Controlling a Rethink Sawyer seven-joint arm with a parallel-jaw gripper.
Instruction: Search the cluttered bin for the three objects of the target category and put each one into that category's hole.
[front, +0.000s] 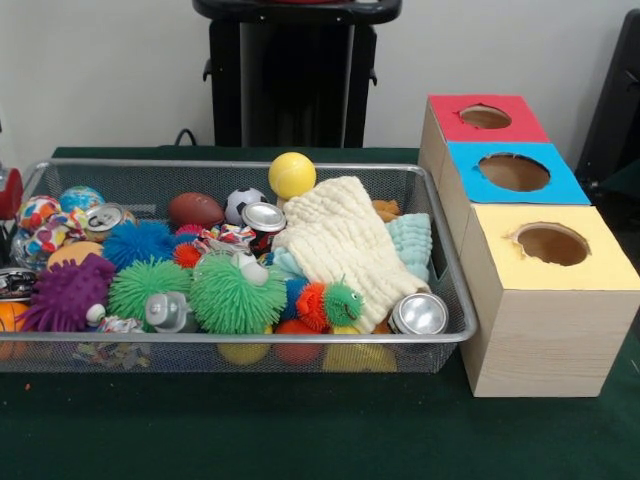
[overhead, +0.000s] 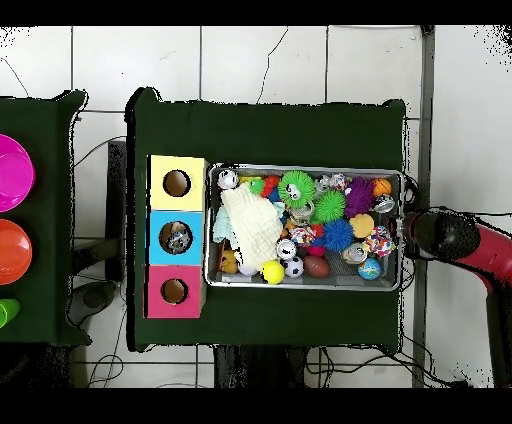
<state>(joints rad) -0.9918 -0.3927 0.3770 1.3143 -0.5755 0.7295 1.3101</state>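
Note:
The wire-mesh bin (front: 250, 338) is full of toys. One wrinkled silvery-white piece with blue and red print (front: 226, 237) lies mid-bin by a can, and shows from above (overhead: 302, 235). A second (front: 119, 324) lies at the near rim under the purple spiky ball. A third silvery piece (overhead: 177, 238) shows inside the blue-topped box's hole (front: 514, 172). My arm's black end (overhead: 428, 232) is just outside the bin's short side farthest from the boxes. Only a red part (front: 8, 192) shows in the front view. The gripper itself is not distinguishable.
The red-topped box (front: 485, 117) and the yellow-topped box (front: 552, 244) flank the blue one. The bin also holds several crushed cans (front: 419, 314), spiky balls (front: 236, 294), smooth balls (front: 291, 175), and a cream cloth (front: 338, 245). Coloured bowls (overhead: 12, 172) stand on a side table.

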